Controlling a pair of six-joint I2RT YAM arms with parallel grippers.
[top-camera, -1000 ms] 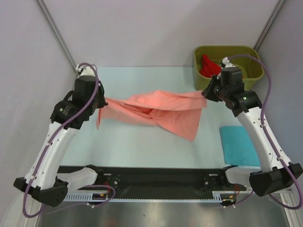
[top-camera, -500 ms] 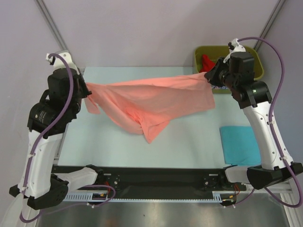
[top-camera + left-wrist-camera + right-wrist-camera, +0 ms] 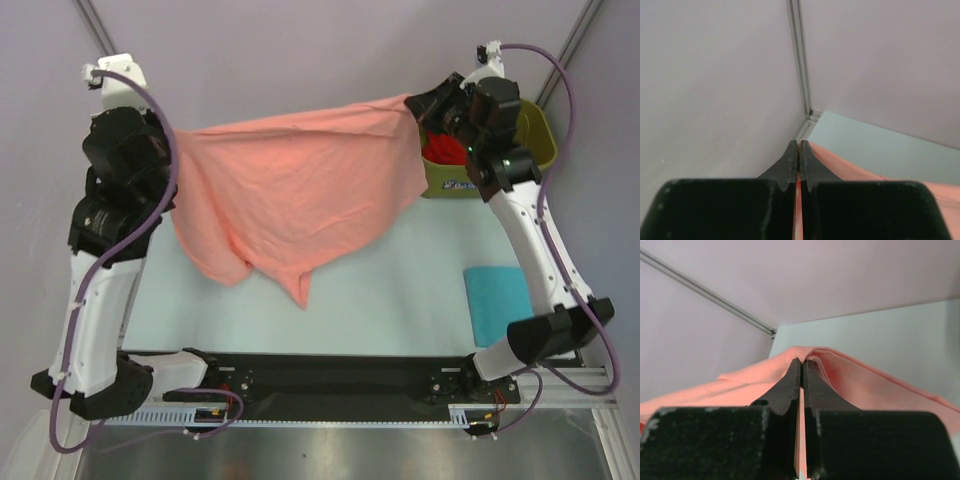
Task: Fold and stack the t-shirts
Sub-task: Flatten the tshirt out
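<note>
Olive-green plastic tub (image 3: 538,135), far right corner, holds the bright red fabric t-shirt (image 3: 438,150). Salmon-pink fabric t-shirt (image 3: 290,190) hangs stretched between left claw (image 3: 798,149) and right claw (image 3: 801,364) — both pinching its top edge. Turquoise-blue folded t-shirt (image 3: 495,300) lies on the pale bench (image 3: 400,290). Against half a second earlier — arms higher, pink shirt spread wider.

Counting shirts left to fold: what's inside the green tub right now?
A red shirt shows in the tub. The right arm and the pink shirt's corner cover much of the inside, so anything else there cannot be seen.
</note>
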